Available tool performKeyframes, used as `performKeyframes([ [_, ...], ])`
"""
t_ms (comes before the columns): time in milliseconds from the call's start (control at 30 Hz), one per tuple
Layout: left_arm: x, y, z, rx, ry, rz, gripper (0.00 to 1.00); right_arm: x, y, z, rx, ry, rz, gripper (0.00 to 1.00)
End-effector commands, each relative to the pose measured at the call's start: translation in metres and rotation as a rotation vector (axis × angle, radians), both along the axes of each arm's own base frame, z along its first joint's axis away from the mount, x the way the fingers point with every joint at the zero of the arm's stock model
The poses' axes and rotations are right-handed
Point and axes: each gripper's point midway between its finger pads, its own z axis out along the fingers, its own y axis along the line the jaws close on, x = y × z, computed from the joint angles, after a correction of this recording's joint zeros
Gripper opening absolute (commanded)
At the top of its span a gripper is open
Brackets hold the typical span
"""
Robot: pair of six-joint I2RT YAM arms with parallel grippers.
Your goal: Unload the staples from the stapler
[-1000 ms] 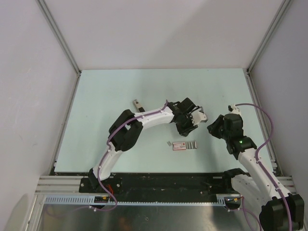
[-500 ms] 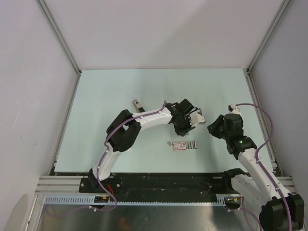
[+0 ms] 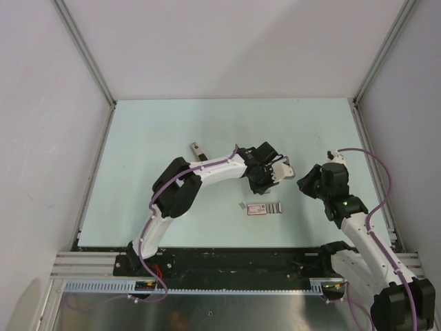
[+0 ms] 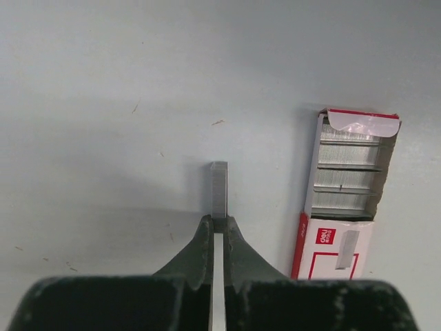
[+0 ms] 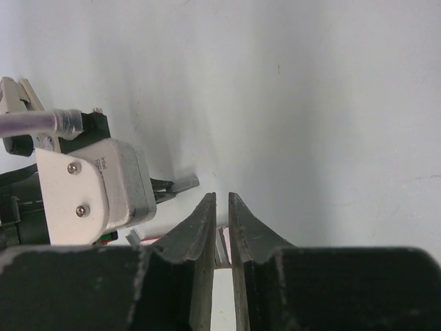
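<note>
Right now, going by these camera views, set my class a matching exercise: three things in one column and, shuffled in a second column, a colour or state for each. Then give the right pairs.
Column A
1. strip of staples
2. staple box
3. cable along the right arm

Column B
a. purple
b. grey, pinched at one end by the left gripper
c. red and white, open at one end, lying on the table

Pairs: 1-b, 2-c, 3-a
</note>
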Motion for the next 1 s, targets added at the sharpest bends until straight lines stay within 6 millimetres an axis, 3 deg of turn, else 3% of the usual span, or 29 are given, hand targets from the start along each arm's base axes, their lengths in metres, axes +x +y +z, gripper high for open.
performKeyframes([
  [0, 0.003, 0.028, 0.014, 0.086, -0.094, -0.059, 0.00, 0.004, 0.004, 0.016, 0.020, -0.058, 0.032, 0.17],
  [233, 0.032, 0.053, 0.110, 0.040, -0.399, -0.124, 0.00, 0.010, 0.007, 0.038, 0.092, -0.095, 0.064, 0.18],
  [433, 0.026, 0.067, 0.158, -0.018, -0.498, -0.144, 0.00, 0.014, 0.014, 0.056, 0.138, -0.116, 0.104, 0.19],
  [600, 0.007, 0.075, 0.198, -0.092, -0.613, -0.229, 0.00, 0.011, 0.050, 0.089, 0.249, -0.206, 0.330, 0.30],
  [833, -0.021, 0.111, 0.264, -0.060, -0.968, -0.433, 0.00, -0.015, 0.113, 0.159, 0.449, -0.401, 0.696, 0.41],
  [967, -0.040, 0.120, 0.273, -0.061, -1.036, -0.488, 0.00, -0.024, 0.150, 0.175, 0.405, -0.421, 0.806, 0.42],
])
